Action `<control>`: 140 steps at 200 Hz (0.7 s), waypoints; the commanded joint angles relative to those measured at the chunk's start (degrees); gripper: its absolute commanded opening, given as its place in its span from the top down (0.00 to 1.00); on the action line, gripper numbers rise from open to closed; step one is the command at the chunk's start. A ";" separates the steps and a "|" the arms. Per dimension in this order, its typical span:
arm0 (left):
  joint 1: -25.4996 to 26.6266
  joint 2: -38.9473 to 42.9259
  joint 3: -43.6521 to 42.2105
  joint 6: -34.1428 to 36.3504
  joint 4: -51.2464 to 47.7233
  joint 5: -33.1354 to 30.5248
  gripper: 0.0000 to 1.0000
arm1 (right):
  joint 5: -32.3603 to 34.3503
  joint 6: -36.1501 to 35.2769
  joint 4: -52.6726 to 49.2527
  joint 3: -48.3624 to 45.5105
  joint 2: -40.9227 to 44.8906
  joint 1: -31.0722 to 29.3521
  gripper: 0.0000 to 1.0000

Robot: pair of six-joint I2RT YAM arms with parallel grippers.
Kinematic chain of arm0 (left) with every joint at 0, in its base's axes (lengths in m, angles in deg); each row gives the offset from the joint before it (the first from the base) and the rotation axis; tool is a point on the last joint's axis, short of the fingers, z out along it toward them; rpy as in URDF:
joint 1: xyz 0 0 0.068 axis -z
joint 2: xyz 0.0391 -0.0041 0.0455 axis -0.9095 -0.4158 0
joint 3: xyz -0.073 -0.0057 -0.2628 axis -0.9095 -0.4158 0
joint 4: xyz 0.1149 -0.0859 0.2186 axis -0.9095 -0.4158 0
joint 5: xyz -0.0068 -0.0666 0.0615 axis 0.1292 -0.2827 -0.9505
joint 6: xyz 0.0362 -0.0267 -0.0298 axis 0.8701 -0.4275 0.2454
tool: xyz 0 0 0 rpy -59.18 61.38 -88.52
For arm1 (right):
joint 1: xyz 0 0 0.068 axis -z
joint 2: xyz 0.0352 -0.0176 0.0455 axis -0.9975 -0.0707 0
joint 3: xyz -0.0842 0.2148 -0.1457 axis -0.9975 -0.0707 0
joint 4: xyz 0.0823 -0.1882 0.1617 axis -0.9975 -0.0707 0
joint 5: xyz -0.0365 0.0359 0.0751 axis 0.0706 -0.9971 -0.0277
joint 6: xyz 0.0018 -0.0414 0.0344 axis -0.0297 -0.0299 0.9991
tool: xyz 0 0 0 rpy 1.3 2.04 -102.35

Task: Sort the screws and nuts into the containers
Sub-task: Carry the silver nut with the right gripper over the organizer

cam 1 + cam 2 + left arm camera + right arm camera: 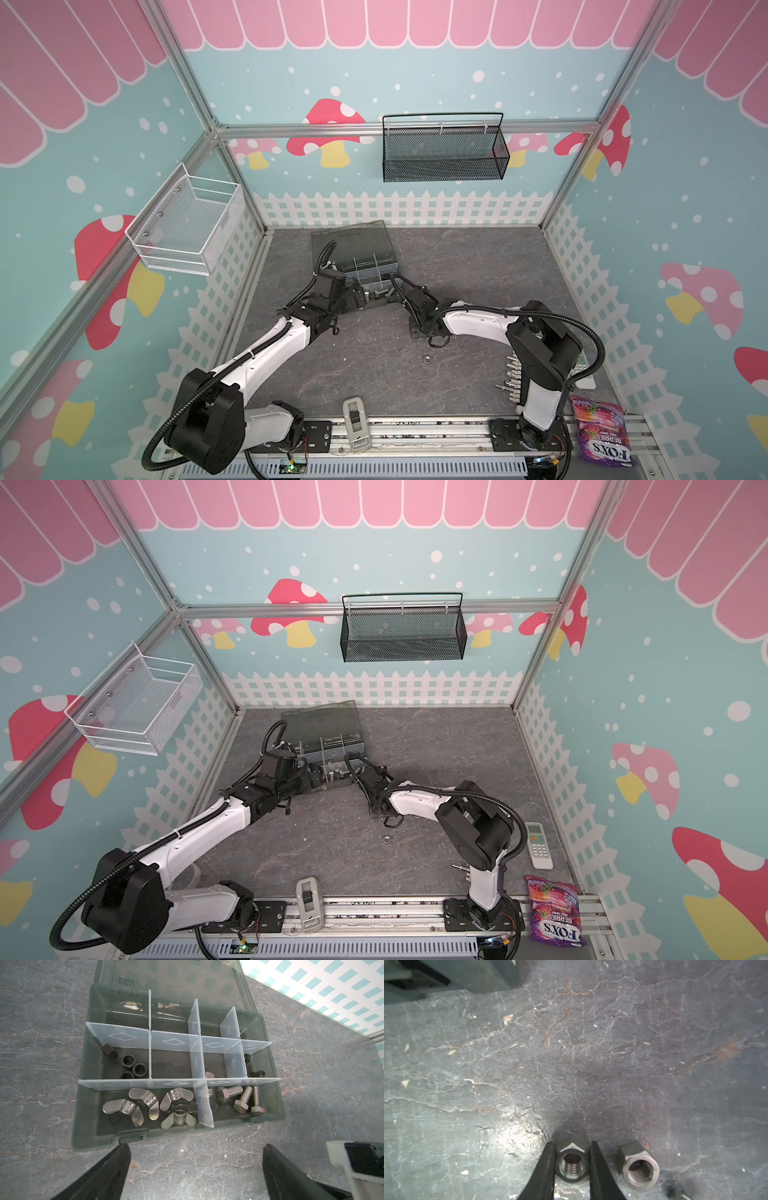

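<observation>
Our right gripper (572, 1144) pinches a nut (572, 1164) on the table (571, 1053). Our left gripper (195, 1167) hangs spread wide before the box (176, 1133).

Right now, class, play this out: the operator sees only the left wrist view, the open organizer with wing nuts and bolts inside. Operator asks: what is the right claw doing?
Observer: The right claw has its fingers against both sides of a dark hex nut standing on the table.
Operator: Anything else loose there?
Observer: A second hex nut stands right beside it, outside the claw.
Operator: And elsewhere?
Observer: In both top views a small shiny piece lies alone on the table, nearer the arms' bases; too small to name.
</observation>
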 commanded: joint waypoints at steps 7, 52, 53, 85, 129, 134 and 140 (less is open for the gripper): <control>0.17 1.03 -1.08 -0.78 0.73 -1.62 0.00 | -0.10 -1.19 -4.55 0.87 0.22 -0.74 0.90; 0.16 1.75 -1.76 -1.30 0.64 -2.57 0.00 | 0.71 -4.42 -3.15 6.05 2.31 -0.72 0.90; 0.17 1.80 -1.78 -1.35 0.64 -2.60 0.00 | 0.77 -4.59 -3.14 6.22 2.30 -0.74 0.90; 0.09 2.95 -2.65 -2.43 0.62 -4.07 0.00 | 1.82 -8.51 -2.61 13.90 0.11 -0.76 0.90; -0.15 5.24 -4.02 -4.19 0.06 -6.55 0.00 | 2.42 -15.77 -2.77 29.21 -8.82 -0.76 0.89; -0.22 5.42 -4.22 -4.36 0.03 -6.72 0.00 | 2.57 -16.49 -2.86 31.04 -9.84 -0.76 0.89; -0.30 5.66 -4.29 -4.55 -0.18 -6.92 0.00 | 2.67 -17.27 -3.02 33.36 -11.49 -0.74 0.88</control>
